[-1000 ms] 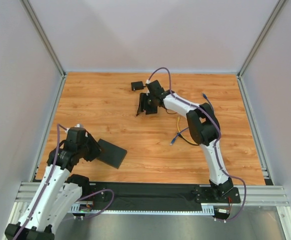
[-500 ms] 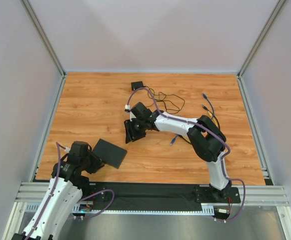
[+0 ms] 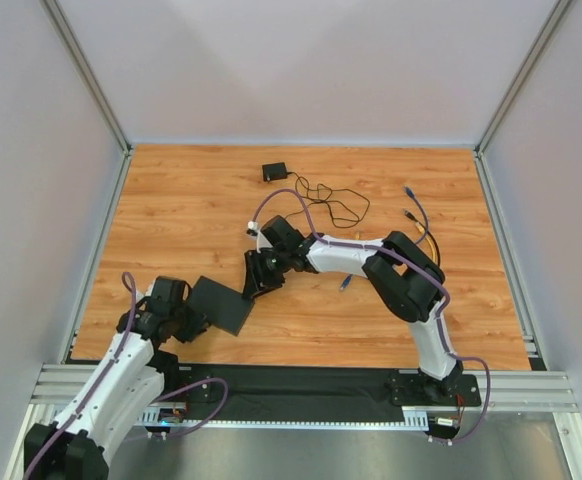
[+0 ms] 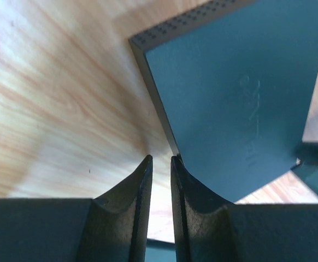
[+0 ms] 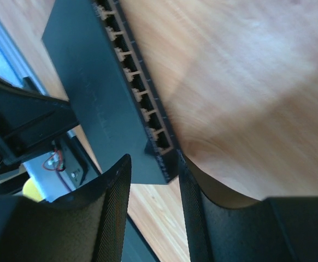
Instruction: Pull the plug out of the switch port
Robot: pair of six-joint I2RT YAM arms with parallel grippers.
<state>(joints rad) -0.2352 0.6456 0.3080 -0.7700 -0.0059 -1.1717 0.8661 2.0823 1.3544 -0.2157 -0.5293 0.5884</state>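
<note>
Probably lab: aluminium-framed, white-walled enclosure (image 3: 93, 85)

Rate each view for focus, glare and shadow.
Top external view: even light, sharp throughout, only a soft shadow beside the switch. Left wrist view: the left gripper is dark and soft so near the lens, and glare whitens the table below its tips. Right wrist view: the wood is blurred with a pale glare patch, while the port row is fairly crisp.

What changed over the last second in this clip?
The right gripper swung from the far side by the adapter toward the near left, now straddling the port corner of the switch; whether it grips is unclear. The left gripper drew back slightly toward its base, beside the switch. Switch and adapter stayed put.
</note>
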